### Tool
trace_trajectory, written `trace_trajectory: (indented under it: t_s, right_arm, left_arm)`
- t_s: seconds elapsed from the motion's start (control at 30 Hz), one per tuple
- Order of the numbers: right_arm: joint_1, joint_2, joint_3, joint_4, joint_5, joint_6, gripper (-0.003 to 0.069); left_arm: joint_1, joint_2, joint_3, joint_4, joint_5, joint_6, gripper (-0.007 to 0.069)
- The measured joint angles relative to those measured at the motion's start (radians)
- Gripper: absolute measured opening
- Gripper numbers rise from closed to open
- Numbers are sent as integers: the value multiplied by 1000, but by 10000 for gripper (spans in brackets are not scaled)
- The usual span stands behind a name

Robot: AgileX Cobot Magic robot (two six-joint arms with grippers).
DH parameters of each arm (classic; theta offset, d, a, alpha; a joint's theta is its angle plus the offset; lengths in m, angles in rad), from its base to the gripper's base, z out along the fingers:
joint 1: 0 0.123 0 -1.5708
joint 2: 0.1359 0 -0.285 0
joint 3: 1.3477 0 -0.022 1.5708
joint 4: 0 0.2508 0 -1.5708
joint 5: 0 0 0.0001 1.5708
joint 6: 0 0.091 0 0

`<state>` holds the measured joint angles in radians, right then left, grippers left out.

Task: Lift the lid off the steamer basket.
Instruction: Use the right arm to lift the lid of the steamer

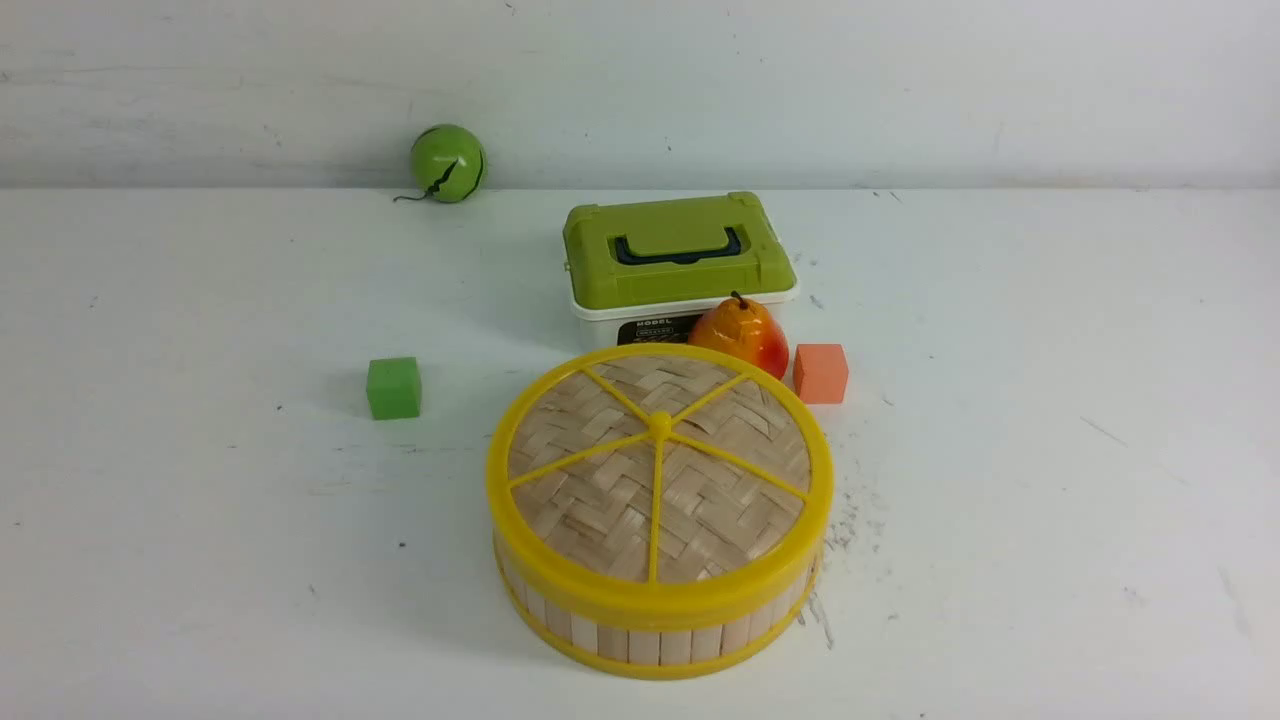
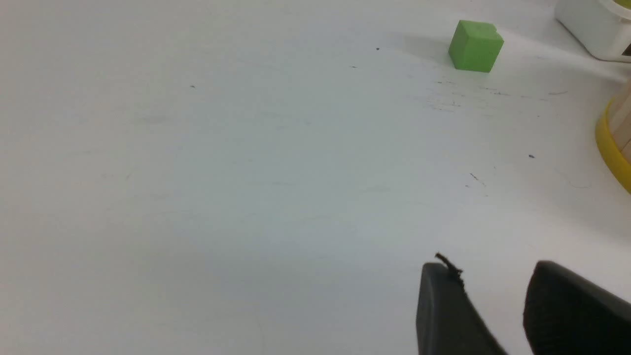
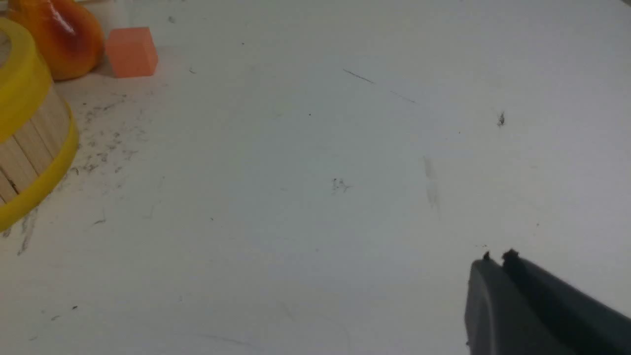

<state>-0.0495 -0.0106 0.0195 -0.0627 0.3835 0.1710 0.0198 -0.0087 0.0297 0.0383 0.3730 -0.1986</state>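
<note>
The lid, a woven tan bamboo disc with a thick yellow rim and yellow spokes meeting at a central knob, sits closed on the steamer basket at the front middle of the table. The basket's slat wall and yellow bottom rim show at the edge of the left wrist view and the right wrist view. Neither gripper shows in the front view. My left gripper is open and empty over bare table, left of the basket. My right gripper is shut and empty, right of the basket.
A green-and-white rectangular box stands behind the basket, with a pear and an orange cube at the basket's far right. A green cube lies to the left. A green ball rests by the back wall.
</note>
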Motion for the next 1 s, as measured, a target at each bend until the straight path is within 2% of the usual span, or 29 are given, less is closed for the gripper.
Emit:
trace_trajectory:
  t_s: [1.0]
  right_arm:
    - [0,0,0,-4,0,0,62]
  left_arm:
    - [0,0,0,0,0,0,239]
